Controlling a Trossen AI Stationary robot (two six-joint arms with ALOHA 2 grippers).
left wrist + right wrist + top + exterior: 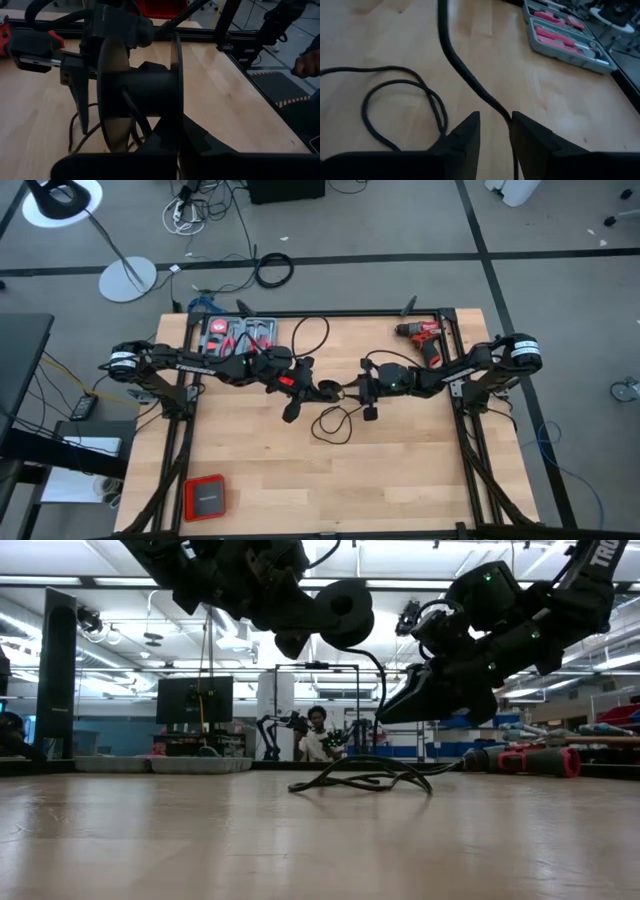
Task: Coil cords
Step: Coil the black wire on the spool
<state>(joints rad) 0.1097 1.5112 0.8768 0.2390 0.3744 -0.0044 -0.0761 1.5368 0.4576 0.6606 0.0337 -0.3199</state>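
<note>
High view: the thin black flexible cord [335, 422] lies looped mid-table, bare wooden table [400, 480] all round. Left gripper [300, 392] is clenched on a black plastic spool [325, 390].

Low view: the cord rests on the boards beneath both arms.

Right wrist view: right gripper [495, 131] fingers are parted, cord between them, grip uncertain. Only legible writing: "TRO" on the right arm, in the low view.

only "tro", white letters cut off at the frame edge, on the right arm [600, 555]

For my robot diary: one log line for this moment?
left gripper: shut on spool | right gripper: open around cord | cord partly on table
</note>
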